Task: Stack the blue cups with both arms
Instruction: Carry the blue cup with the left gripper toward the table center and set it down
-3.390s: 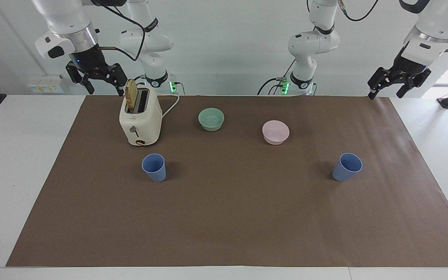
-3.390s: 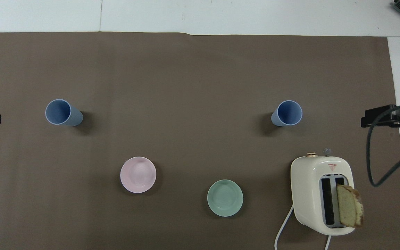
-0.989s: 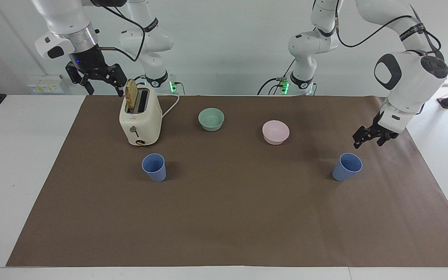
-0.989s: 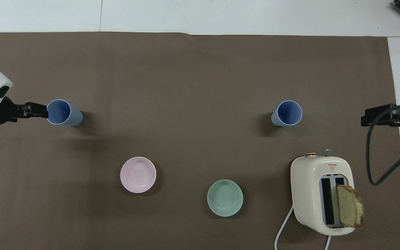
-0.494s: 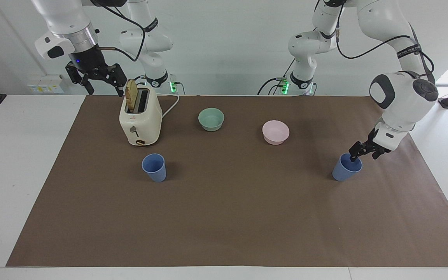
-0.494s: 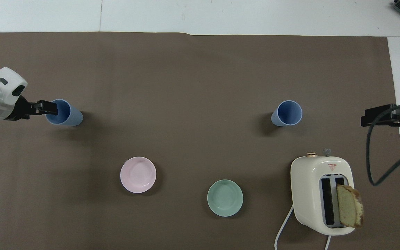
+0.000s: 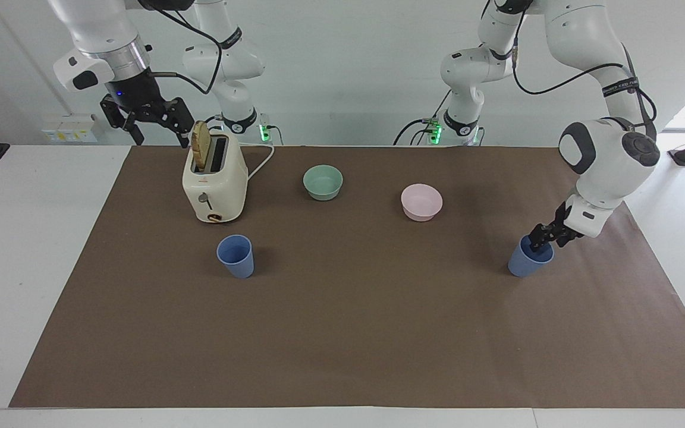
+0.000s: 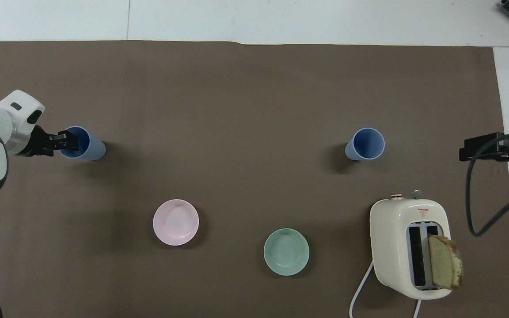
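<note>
Blue cup (image 7: 530, 260) upright — left pincer (image 7: 541, 242) at its rim, grip seemingly unsettled.

Left arm bent low, its tool (image 7: 541, 240) angled downward; right tool (image 7: 146, 119) open, raised, waiting.

No wording or number can be read anywhere. The cream toaster (image 8: 409, 247) carries a small red triangular mark on its top, at twelve o'clock from the slots, too small to make out. A band on the left arm (image 7: 616, 89) bears tiny lettering, also illegible.
</note>
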Robot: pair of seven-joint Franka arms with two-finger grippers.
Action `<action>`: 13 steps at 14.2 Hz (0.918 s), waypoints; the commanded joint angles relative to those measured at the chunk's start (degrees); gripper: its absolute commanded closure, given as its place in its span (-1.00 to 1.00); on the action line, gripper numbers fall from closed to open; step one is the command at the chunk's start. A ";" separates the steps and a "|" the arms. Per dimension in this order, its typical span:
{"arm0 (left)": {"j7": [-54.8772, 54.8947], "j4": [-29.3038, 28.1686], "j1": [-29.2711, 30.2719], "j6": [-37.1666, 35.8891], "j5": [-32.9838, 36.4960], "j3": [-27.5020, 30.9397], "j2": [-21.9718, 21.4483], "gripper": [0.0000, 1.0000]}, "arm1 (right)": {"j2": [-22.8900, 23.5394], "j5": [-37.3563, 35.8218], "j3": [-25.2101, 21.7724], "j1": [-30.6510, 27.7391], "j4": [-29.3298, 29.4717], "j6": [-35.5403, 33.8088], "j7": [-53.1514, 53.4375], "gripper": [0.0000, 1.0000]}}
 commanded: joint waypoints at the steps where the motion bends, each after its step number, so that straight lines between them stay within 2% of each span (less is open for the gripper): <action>1: -1.67 -1.07 -0.20 1.55 1.06 0.01 -0.41 0.86 | -1.59 0.39 0.38 -0.76 -1.98 0.98 -1.06 -1.00; 2: -1.67 -1.07 -0.21 1.64 1.06 0.01 -0.41 1.00 | -1.59 0.39 0.38 -0.68 -2.06 0.98 -1.06 -1.00; 7: -2.19 -0.37 -0.82 1.12 0.88 -0.25 -0.23 1.00 | -1.86 0.39 0.38 -0.68 -2.41 1.07 -0.97 -1.00; 9: -4.99 1.56 -2.13 -2.46 0.01 -0.60 -1.19 1.00 | -1.94 0.39 0.38 -0.68 -2.59 1.07 -0.97 -1.00; 11: -9.12 8.05 -5.72 -10.72 -1.13 -0.61 -0.85 1.00 | -1.94 0.39 0.38 -0.68 -2.59 1.07 -0.97 -1.00; 13: -17.70 9.39 -10.98 -11.72 -1.92 -0.61 -1.02 1.00 | -1.94 0.39 0.38 -0.67 -2.59 1.07 -0.97 -1.00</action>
